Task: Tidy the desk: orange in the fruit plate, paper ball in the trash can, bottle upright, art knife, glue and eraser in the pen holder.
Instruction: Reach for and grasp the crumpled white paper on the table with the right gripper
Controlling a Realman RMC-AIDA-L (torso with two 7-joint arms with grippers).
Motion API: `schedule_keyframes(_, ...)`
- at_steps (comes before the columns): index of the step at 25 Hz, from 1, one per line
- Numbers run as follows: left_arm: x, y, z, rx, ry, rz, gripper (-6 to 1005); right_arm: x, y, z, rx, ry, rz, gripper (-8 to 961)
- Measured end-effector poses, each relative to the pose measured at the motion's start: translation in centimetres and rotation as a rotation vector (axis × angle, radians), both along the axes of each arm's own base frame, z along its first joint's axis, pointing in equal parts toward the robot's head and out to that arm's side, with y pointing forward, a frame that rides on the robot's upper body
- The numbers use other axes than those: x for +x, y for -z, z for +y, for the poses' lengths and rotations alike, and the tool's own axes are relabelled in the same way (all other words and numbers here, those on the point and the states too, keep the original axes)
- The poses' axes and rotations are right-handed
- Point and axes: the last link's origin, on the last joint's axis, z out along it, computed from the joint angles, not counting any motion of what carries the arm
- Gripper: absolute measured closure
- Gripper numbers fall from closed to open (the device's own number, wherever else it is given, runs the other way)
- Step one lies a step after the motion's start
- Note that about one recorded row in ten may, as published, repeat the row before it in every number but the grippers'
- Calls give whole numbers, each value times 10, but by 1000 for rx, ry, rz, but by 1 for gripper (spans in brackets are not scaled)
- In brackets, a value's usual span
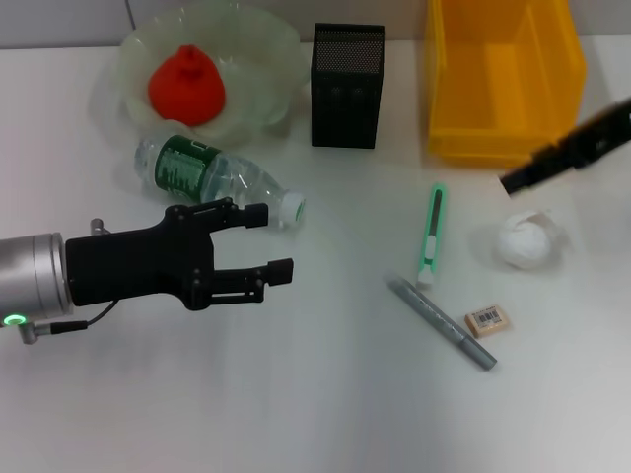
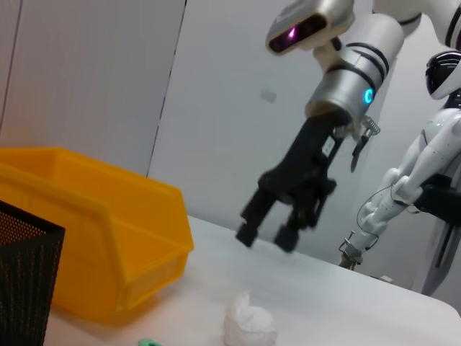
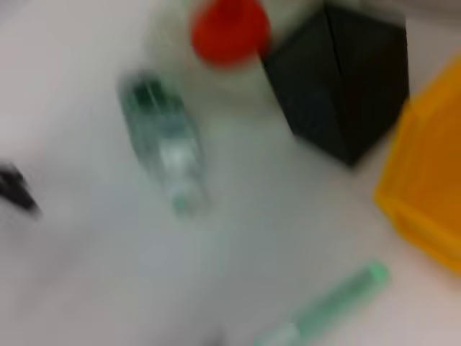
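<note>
**Left gripper spread beside the fallen bottle, right gripper above the paper ball**

Nearest the robot, the left gripper (image 1: 274, 241) reaches in from the left side with its two black fingers apart and nothing between them; the upper fingertip lies just beside the white cap of the water bottle (image 1: 212, 175). The bottle lies on its side on the white desk (image 1: 325, 404), green label toward the plate. To the right, a grey glue pen (image 1: 441, 321) lies at a slant, with the eraser (image 1: 487, 319) just beside it. The green art knife (image 1: 432, 235) lies just beyond them, nearly straight away from the robot. The crumpled paper ball (image 1: 528, 239) rests further right.

The right gripper (image 2: 268, 234) hangs over the desk above the paper ball, fingers parted and empty, as the left wrist view shows.

At the far edge stand the fruit plate (image 1: 266, 44) holding the orange (image 1: 187, 85), the black mesh pen holder (image 1: 347, 86), and the yellow bin (image 1: 503, 79) serving as the trash can.
</note>
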Motion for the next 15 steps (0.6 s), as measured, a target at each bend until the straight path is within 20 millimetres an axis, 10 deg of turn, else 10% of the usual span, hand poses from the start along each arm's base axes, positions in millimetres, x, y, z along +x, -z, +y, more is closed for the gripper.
schedule_keyframes(15, 4, 1, 3, 3, 0, -8, 178, 14, 51, -5, -52, -138, -224, 308)
